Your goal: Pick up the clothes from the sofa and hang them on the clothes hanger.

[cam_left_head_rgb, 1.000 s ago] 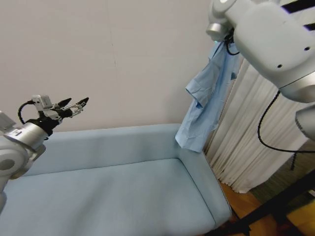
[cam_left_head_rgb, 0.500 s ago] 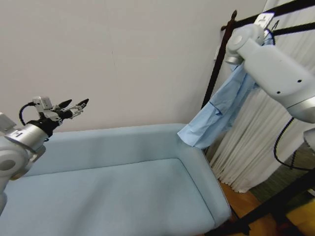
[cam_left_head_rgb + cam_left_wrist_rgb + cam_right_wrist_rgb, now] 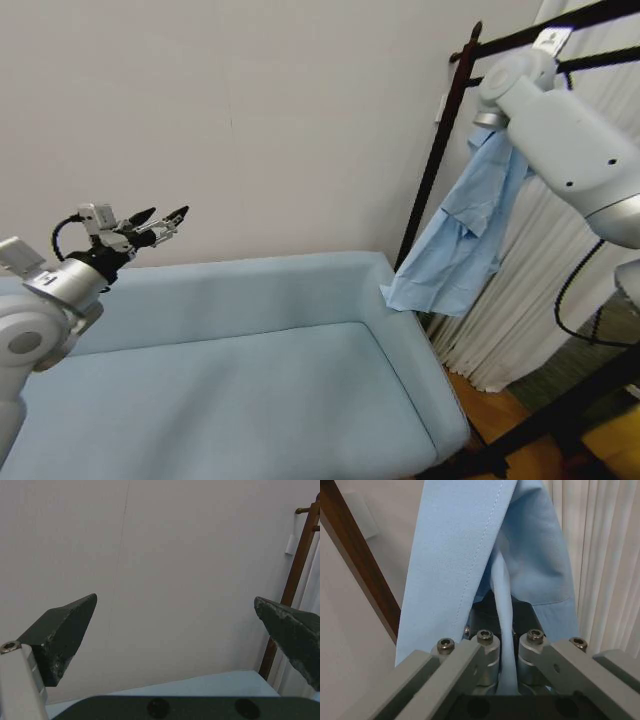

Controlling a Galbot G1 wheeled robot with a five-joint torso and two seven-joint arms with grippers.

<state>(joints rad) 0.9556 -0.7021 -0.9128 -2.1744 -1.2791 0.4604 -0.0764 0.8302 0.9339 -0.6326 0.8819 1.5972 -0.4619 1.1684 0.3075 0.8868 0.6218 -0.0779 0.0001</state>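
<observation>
A light blue sofa (image 3: 250,400) runs along a plain pale wall (image 3: 250,120), its seat bare. On the left, the left pincer (image 3: 165,213) hangs above the sofa's backrest, its two dark fingers spread apart and pointing toward the wall. On the right, the right arm (image 3: 560,130) reaches up to the far top of a dark wooden clothes rack (image 3: 428,185). A light blue shirt (image 3: 460,240) hangs crumpled from that arm's far end, just beside the rack's slanted pole. Its lower hem dangles near the sofa's right end, above the armrest. A white pleated curtain (image 3: 530,300) falls behind the shirt to a wooden floor (image 3: 500,420).
</observation>
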